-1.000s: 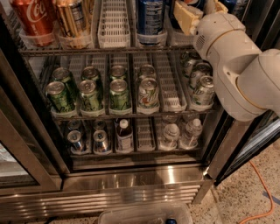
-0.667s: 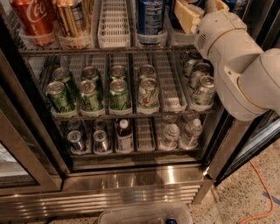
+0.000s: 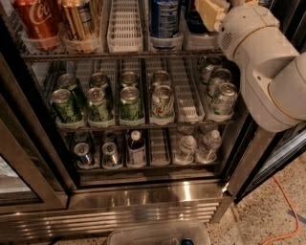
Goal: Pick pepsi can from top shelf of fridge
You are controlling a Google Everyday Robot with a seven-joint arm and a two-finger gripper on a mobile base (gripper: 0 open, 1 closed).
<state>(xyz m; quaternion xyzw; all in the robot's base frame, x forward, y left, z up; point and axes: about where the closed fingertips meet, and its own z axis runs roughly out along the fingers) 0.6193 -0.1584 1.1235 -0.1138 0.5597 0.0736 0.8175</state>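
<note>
Camera view showed the pepsi can (image 3: pixel 165 19) standing upright on the top shelf (image 3: pixel 119 55) of the fridge (image 3: pixel 143 201), just right of a white slotted tray (image 3: pixel 125 26) and well apart from a Coca-Cola can (image 3: pixel 38 21). The gripper (image 3: pixel 209 13) hung near the can's right side at shelf level. Whether it was clenched or released could not be told.

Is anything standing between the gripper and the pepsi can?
The gripper is at the top shelf, just right of the pepsi can. A dark container, partly hidden, stands in the next lane between them.
</note>
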